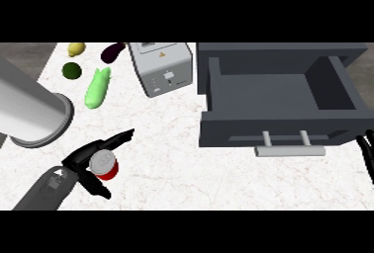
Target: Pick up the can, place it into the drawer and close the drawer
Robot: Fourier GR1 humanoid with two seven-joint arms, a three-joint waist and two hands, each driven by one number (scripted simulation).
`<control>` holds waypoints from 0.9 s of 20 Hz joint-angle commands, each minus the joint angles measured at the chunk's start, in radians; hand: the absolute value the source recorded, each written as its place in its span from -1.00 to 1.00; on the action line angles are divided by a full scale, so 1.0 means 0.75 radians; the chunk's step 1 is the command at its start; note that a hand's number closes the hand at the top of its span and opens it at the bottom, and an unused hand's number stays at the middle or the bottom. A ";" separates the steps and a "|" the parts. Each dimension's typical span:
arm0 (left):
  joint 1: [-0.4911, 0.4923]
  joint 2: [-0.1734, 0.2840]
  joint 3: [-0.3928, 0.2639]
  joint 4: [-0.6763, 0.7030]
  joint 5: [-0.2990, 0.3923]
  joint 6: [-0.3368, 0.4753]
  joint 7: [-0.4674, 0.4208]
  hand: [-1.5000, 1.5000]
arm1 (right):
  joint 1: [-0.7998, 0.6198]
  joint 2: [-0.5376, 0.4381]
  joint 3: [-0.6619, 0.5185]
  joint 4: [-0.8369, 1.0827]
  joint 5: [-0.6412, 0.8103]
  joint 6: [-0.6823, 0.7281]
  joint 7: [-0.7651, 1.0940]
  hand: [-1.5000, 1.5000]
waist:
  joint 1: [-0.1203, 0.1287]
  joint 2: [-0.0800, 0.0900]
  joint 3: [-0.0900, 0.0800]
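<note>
The can (105, 164), red with a grey lid, stands on the white counter at the lower left. My left hand (79, 163) is against its left side. Straight fingers (120, 137) run past the can's top and the thumb reaches below it, so the can sits in the wide gap between them and the hand is open. The dark grey drawer (213, 85) at the right is pulled out, with nothing inside and its bar handle (290, 150) facing me. My right hand (365, 154) shows only as straight fingers at the right edge, resting beside the drawer front.
A large grey cylinder (29, 114) stands at the left edge above the left hand. At the back stand a white appliance (164, 69), a cucumber (98, 87), a lime (71, 70), a lemon (76, 49) and an eggplant (112, 53).
</note>
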 commanded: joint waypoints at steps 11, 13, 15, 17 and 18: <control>0.062 0.001 -0.073 -0.195 0.153 -0.351 -0.005 1.00 | -0.036 0.000 -0.017 -0.019 -0.012 -0.010 0.037 -1.00 | 0.021 -0.005 0.002; 0.089 0.015 -0.087 -0.275 0.186 -0.372 -0.005 1.00 | 0.002 -0.016 -0.071 0.033 -0.064 0.031 -0.022 -1.00 | 0.025 -0.009 0.003; 0.109 -0.096 0.138 -0.170 0.357 -0.050 0.170 1.00 | 0.037 -0.003 -0.075 -0.005 -0.055 0.021 -0.017 -1.00 | 0.024 -0.007 0.002; 0.079 -0.110 0.330 -0.121 0.494 0.176 0.276 1.00 | 0.033 0.014 -0.049 -0.028 -0.049 0.008 0.004 -1.00 | 0.053 -0.011 0.003; 0.110 -0.117 0.412 -0.098 0.551 0.287 0.286 1.00 | 0.053 0.012 -0.076 -0.018 -0.039 0.006 -0.034 -1.00 | 0.066 -0.014 0.004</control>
